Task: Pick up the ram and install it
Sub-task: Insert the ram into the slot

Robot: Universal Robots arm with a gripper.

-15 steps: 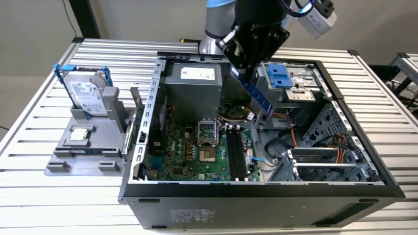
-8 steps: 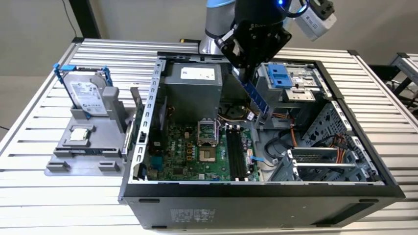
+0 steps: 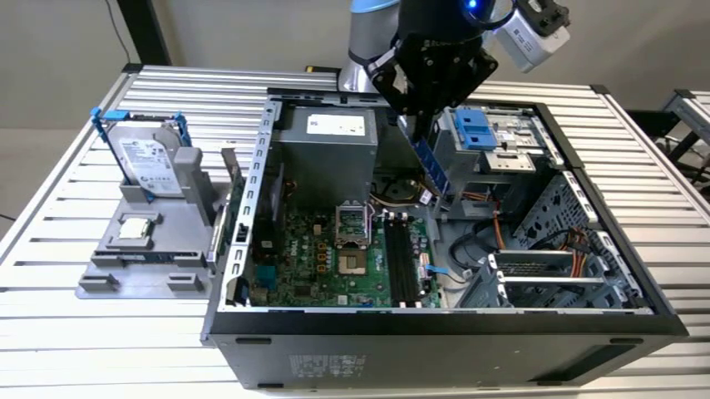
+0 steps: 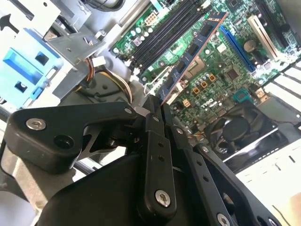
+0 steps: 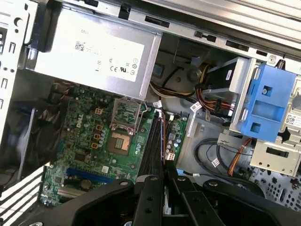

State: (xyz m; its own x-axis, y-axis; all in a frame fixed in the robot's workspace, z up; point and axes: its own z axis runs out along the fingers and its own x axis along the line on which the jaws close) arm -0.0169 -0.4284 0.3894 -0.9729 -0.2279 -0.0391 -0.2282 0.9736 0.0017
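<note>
The end effector (image 4: 157,104) was pinching one end of the ram (image 4: 190,54), which hung tilted beneath it, above the motherboard's (image 4: 235,70) black memory slots (image 4: 164,35).

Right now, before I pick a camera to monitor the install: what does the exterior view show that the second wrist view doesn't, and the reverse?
The exterior view adds the hard drive in its blue frame and the processor chip, both on the grey fixture outside the case, on the exterior view's left. The second wrist view adds the chips along the ram and a black fan beside the motherboard. Both show the gripper shut on the ram above the motherboard, the black memory slots and the blue drive bracket.
</note>
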